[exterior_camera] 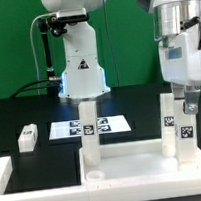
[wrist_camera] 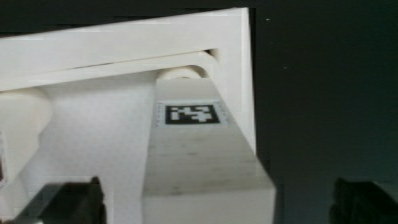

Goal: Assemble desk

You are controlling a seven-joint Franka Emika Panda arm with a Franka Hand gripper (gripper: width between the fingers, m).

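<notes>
Wrist view: the gripper (wrist_camera: 222, 205) stands wide open. Its dark fingertips (wrist_camera: 71, 200) flank the right leg (wrist_camera: 205, 165) with a gap on each side, and nothing is held. This leg carries a black-and-white square tag (wrist_camera: 196, 113), and its far end meets a corner of the tabletop (wrist_camera: 89, 110) inside the raised rim.

Exterior view: the gripper (exterior_camera: 187, 107) hangs just above the right leg (exterior_camera: 185, 135). That leg stands upright at the exterior view's right end of the tabletop (exterior_camera: 131, 171). The left leg (exterior_camera: 90, 140) stands upright near the opposite end. The loose leg (exterior_camera: 28, 136) lies apart on the black table (exterior_camera: 139, 99). The marker board (exterior_camera: 106, 125) lies behind the tabletop. The robot base (exterior_camera: 82, 65) bears a triangular symbol too small to read.
</notes>
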